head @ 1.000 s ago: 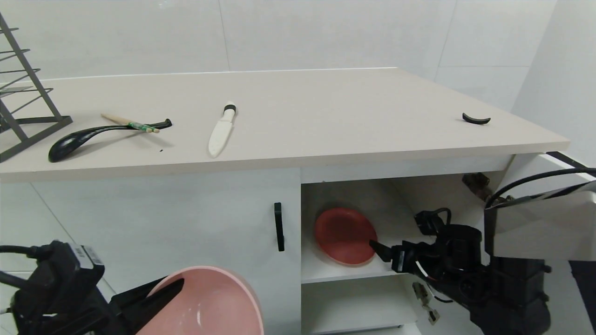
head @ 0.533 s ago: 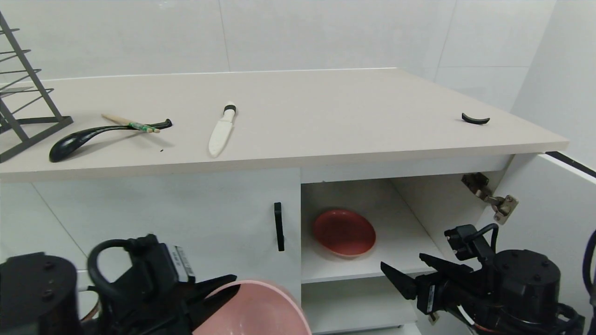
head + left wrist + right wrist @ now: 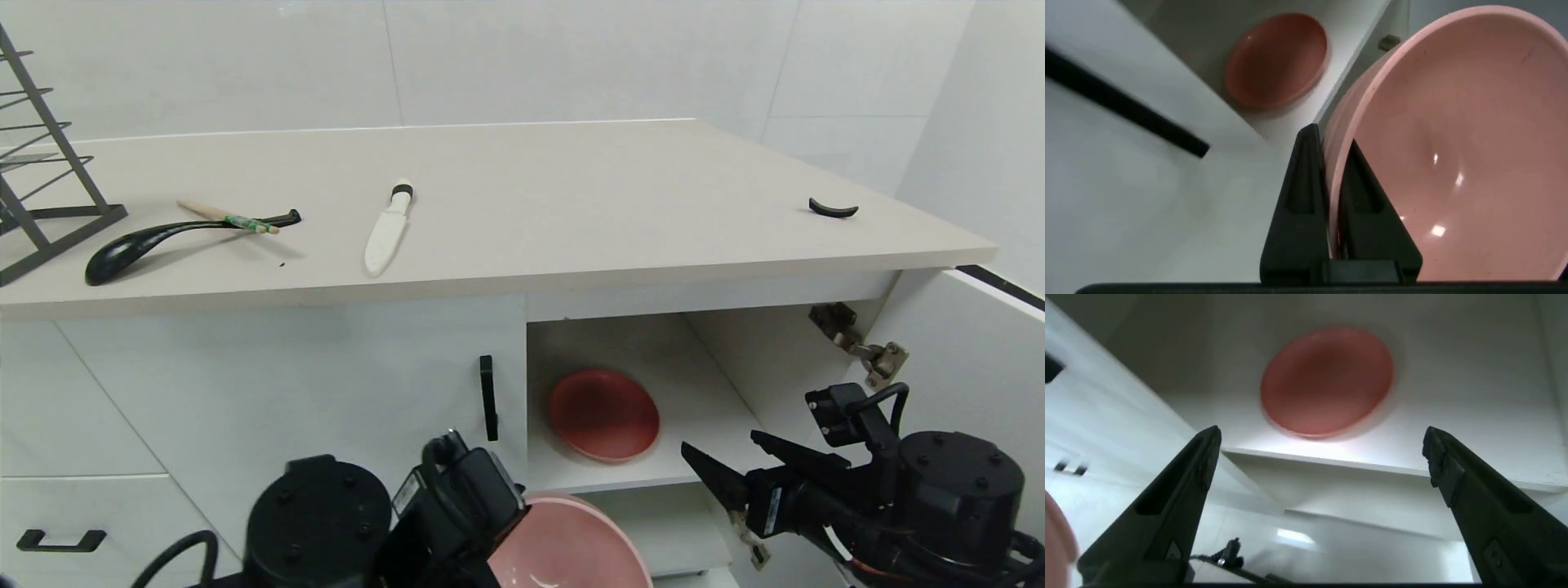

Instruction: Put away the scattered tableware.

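The pale table (image 3: pixel 571 163) spans the head view, and below it stands a white cabinet (image 3: pixel 286 384) whose right door (image 3: pixel 971 351) is swung open, baring a white shelf (image 3: pixel 710 425). A grey wire rack (image 3: pixel 41 188) stands at the table's far left edge. Low in front of the cabinet, just below the shelf's front edge, the pink bowl (image 3: pixel 1454 163) is tilted with its hollow facing the camera. The left pincer (image 3: pixel 1327 155) is clamped on its rim, one finger inside and one outside. The red plate (image 3: pixel 602 414) lies flat on the left part of the shelf, apart from both arms. The right pincer (image 3: pixel 718 441) is in front of the open compartment, to the right of the plate and pointing toward it. Its fingers are spread wide with nothing between them. On the table's left part, near the rack, lies a black ladle (image 3: pixel 131 243), with a pair of chopsticks (image 3: pixel 229 217) resting across its handle. A white knife (image 3: pixel 389 230) with a black band lies near the middle of the table's front edge. A small black curved piece (image 3: pixel 833 209) sits near the table's right edge, well apart from the rest. A black handle (image 3: pixel 487 398) stands upright on the closed left door, just beside the opening.
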